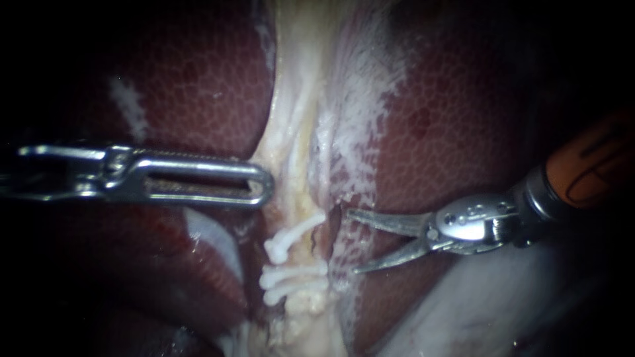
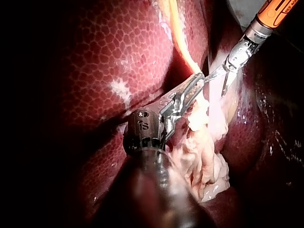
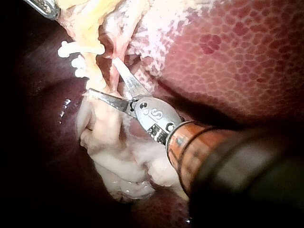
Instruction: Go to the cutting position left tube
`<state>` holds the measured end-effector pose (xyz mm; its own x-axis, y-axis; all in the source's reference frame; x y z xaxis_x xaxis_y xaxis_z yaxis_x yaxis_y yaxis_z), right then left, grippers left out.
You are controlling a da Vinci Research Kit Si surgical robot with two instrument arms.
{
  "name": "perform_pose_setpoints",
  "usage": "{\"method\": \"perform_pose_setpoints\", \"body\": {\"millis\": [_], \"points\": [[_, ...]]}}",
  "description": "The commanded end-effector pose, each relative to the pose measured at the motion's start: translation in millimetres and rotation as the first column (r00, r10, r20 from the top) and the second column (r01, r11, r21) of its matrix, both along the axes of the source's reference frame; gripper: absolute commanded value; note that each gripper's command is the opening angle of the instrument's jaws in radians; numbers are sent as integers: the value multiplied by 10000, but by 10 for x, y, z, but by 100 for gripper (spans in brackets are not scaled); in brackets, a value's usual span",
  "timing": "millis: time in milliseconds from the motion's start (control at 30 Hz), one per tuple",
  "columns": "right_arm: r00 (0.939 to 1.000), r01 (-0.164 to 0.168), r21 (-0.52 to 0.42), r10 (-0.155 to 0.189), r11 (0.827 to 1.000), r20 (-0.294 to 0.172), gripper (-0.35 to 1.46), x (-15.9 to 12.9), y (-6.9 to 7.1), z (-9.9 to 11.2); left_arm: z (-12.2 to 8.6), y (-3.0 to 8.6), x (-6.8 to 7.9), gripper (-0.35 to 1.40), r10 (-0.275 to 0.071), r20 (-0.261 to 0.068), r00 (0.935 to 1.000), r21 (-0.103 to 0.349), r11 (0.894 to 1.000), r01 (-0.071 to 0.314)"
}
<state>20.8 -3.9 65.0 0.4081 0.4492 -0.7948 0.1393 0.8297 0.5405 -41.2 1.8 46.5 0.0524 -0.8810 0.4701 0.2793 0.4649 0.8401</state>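
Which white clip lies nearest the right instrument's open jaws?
The uppermost clip, the slanted one, whose end points toward the right instrument and its upper jaw; the clips below it lie level and farther away.

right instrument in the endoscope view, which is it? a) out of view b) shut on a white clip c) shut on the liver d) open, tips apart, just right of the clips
d: the right instrument shows a clear gap between its two tips and grips nothing, with the white clips just to their left.
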Motion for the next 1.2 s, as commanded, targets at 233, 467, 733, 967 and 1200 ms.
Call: {"method": "perform_pose_setpoints", "body": {"millis": [233,467,733,967,1200], "points": [[9996,280,288,-277,9992,-86,130,15,-7,3,2,1,3,-35,-28,-15,10000,-2,10000,28],[9996,282,313,-280,9991,-85,130,25,-11,6,2,1,4,-35,-27,-14,10000,-1,10000,27],[9992,372,365,-367,9986,-150,130,41,-10,9,1,1,4,-35,-27,-15,10000,-1,10000,27],[9978,592,374,-580,9975,-313,130,56,-8,13,2,1,5,-35,-25,-15,10000,-3,10000,25],[9976,622,427,-608,9971,-328,125,61,-8,14,4,1,5,-35,-21,-14,10000,-9,10000,21]]}}
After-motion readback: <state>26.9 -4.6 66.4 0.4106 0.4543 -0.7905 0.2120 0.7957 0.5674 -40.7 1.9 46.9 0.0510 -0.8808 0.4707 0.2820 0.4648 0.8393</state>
